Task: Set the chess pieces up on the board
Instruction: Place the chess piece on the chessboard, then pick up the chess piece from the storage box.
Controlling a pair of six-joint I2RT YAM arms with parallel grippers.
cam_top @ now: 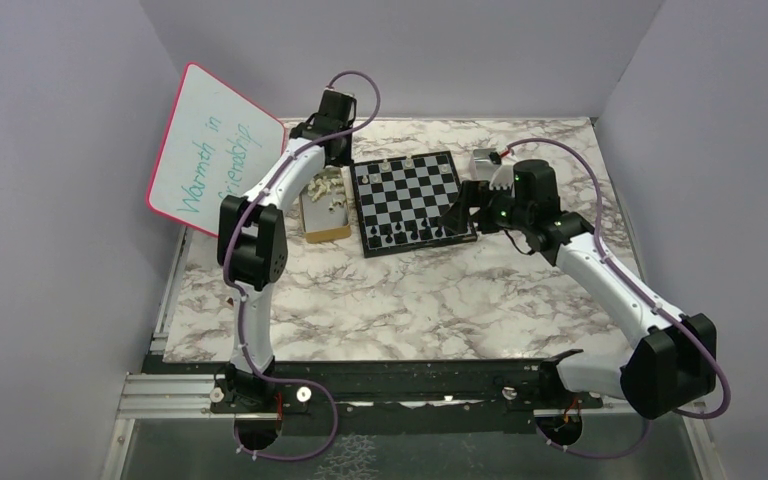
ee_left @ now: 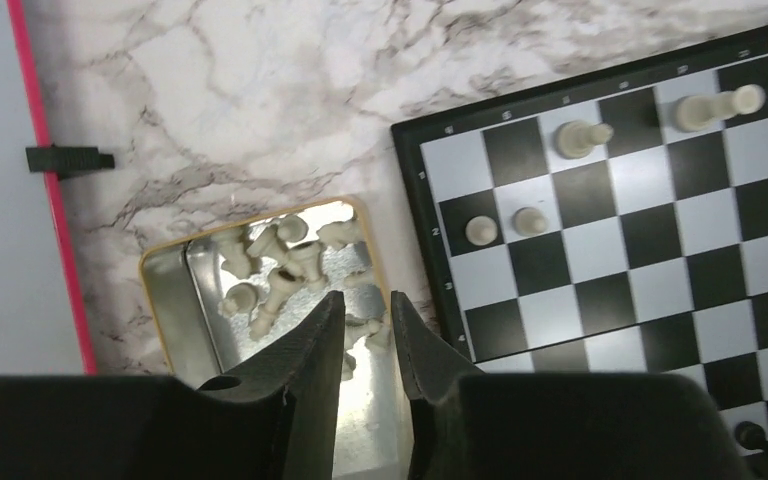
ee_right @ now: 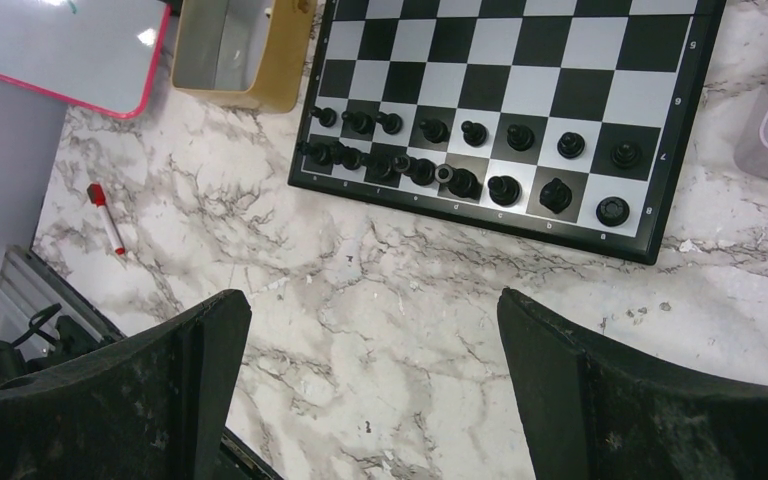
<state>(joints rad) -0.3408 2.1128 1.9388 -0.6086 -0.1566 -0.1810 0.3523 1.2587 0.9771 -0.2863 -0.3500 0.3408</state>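
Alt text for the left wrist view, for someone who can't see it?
The left gripper, fingers slightly apart and empty, hangs over a metal tray of loose pale chess pieces. At frame right, the board carries four pale pieces near its corner.

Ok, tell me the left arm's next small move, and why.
Probably lower the left gripper into the tin and close on one of the loose pale pieces. Its jaws hang slightly apart right above them, only five pale pieces stand on the board, and the black pieces already stand in two rows.
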